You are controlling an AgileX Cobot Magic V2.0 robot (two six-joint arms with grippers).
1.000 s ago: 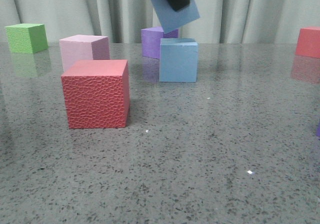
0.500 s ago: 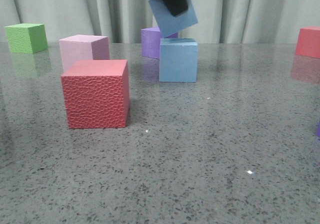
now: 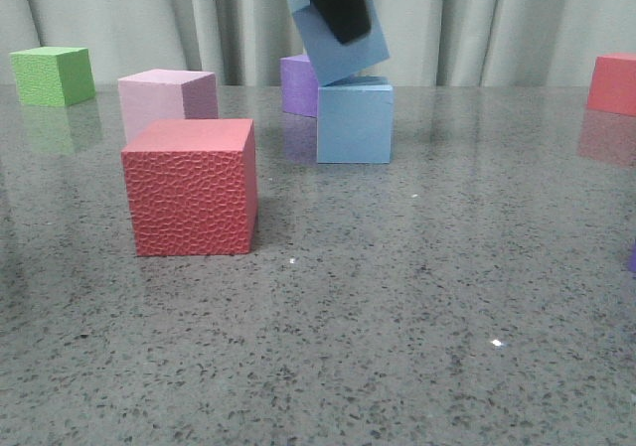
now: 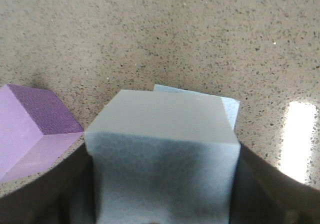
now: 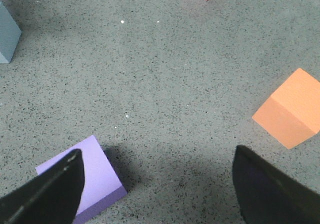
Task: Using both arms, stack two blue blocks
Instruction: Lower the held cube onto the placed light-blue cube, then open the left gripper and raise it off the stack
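Front view, from the left: a green cube (image 3: 53, 75) sits far back on the table (image 3: 397, 317), then a pale pink cube (image 3: 164, 101) with a textured red cube (image 3: 191, 188) just in front of it. A purple cube (image 3: 298, 84) stands behind the middle. Right of it, the lower blue block (image 3: 354, 120) rests flat on the table, and the upper blue block (image 3: 338, 39) hangs tilted above it, its low corner touching or just over the lower one's top face. The left gripper (image 3: 333, 1) is clamped on that tilted block. Another red cube (image 3: 612, 83) sits at the far right edge.

In the left wrist view, the held block (image 4: 162, 149) fills the space between the dark fingers (image 4: 40, 194), with a sliver of the lower block (image 4: 227, 107) showing behind it and the purple cube (image 4: 32, 126) beside.

The right gripper (image 5: 157, 184) hangs spread wide over bare table, holding nothing, a lilac cube (image 5: 87, 176) by one finger and an orange cube (image 5: 290, 114) apart.
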